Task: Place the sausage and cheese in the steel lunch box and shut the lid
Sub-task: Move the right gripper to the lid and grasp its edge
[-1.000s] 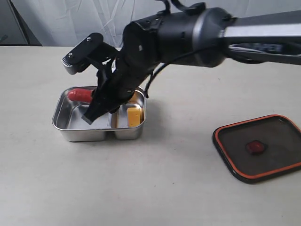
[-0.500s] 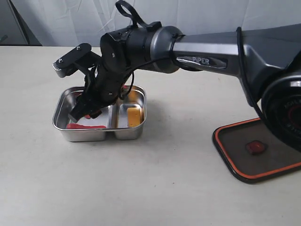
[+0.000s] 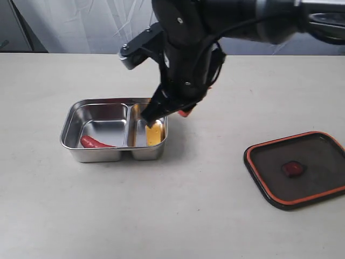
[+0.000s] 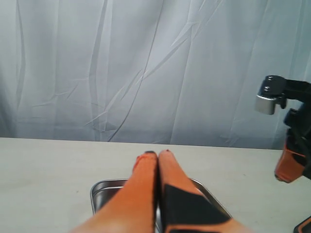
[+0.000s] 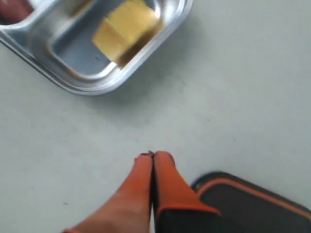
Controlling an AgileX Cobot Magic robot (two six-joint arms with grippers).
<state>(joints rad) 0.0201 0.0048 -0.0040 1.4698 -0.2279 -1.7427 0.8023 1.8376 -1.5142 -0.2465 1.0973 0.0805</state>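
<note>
We see the sausage [image 3: 96, 143] lying in the larger compartment of the steel lunch box [image 3: 102, 155], along its front wall, and the cheese [image 3: 154, 133] sits in the smaller compartment beside it. The right gripper [image 5: 153, 156] hangs above the table [image 3: 178, 205] near the cheese end of the box, its orange fingers pressed together on nothing, and the left gripper [image 4: 158, 154] is pinched tight and empty too. We find the lid [image 3: 296, 168] flat on the table, well apart from the box.
</note>
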